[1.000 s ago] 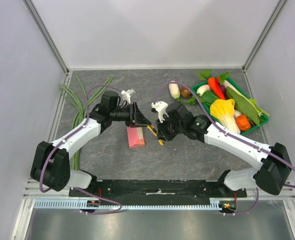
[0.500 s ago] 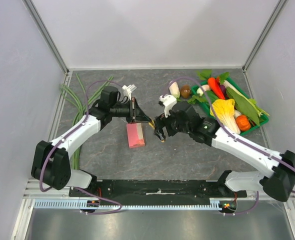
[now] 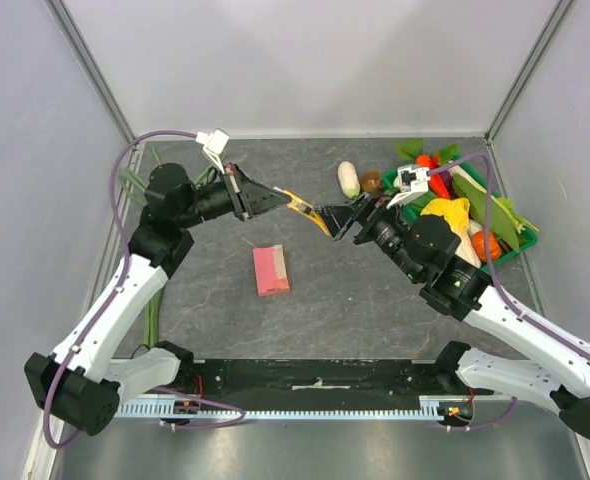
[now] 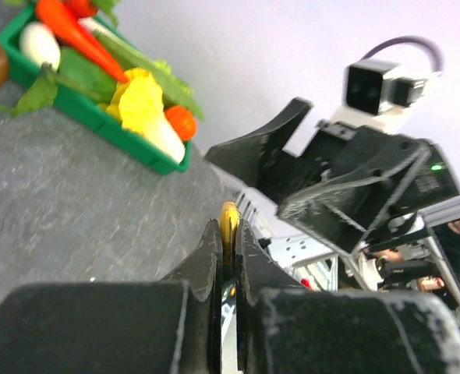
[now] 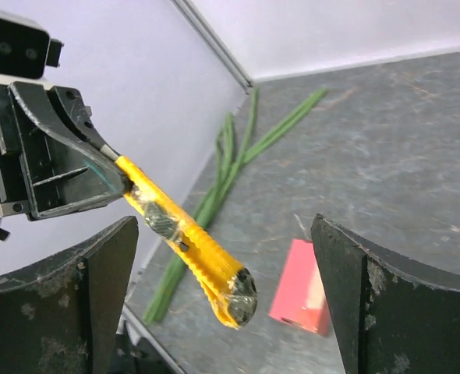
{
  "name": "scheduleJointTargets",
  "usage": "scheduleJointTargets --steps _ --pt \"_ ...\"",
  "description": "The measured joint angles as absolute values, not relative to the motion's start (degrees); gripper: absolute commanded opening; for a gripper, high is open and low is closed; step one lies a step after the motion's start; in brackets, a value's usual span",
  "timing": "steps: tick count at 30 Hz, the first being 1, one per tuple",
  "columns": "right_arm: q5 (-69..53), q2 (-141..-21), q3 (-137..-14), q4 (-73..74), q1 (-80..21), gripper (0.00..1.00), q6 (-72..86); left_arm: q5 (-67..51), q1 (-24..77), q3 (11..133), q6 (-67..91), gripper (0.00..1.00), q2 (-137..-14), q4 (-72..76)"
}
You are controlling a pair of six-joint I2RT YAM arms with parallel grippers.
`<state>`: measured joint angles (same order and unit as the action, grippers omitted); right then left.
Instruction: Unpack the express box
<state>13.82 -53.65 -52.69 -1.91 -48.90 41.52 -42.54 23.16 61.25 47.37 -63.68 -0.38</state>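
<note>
The express box (image 3: 271,270), flat and pink-red, lies on the grey tabletop in the middle; the right wrist view shows the express box (image 5: 306,290) below the knife. A yellow utility knife (image 3: 303,208) hangs in the air above the table, with my left gripper (image 3: 275,197) shut on one end of it. In the left wrist view the knife (image 4: 228,220) is a thin yellow edge pinched between the jaws of my left gripper (image 4: 227,234). My right gripper (image 3: 337,218) stands open around the free end of the knife (image 5: 187,234), touching nothing.
A green tray (image 3: 516,246) of toy vegetables stands at the back right, with a white radish (image 3: 348,179) and a brown piece (image 3: 372,182) beside it. Long green stalks (image 3: 155,215) lie along the left wall.
My left gripper shut on the knife and lifted it up and back from beside the box. The right gripper opened wide, let the knife go and rose along with it.
</note>
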Motion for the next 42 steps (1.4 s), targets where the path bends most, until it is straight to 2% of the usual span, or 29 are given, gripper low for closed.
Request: scheduleJointTargets --steps 9,13,20,30,36,42 --pt "5.78 -55.77 -51.70 -17.37 -48.90 0.98 49.21 -33.47 23.16 59.35 62.35 0.02 -55.83 8.64" --pt "1.15 -57.14 -51.70 -24.16 -48.90 0.84 52.95 -30.02 23.42 56.34 67.44 0.02 -53.39 12.75" --pt "-5.04 -62.13 -53.54 -29.45 -49.04 0.71 57.67 -25.78 25.50 50.33 72.77 0.02 -52.73 21.87" --pt "-5.10 -62.98 -53.74 -29.95 -49.76 0.61 59.00 -21.19 27.49 43.31 74.24 0.02 -49.45 30.48" --pt "-5.04 -64.03 -54.76 -29.65 -49.78 0.51 59.18 -21.06 27.49 42.70 74.32 0.02 -49.39 31.94" --pt "-4.67 -65.30 -54.92 -29.50 -49.78 0.48 59.61 -21.06 27.49 41.23 74.67 0.02 -49.32 33.08"
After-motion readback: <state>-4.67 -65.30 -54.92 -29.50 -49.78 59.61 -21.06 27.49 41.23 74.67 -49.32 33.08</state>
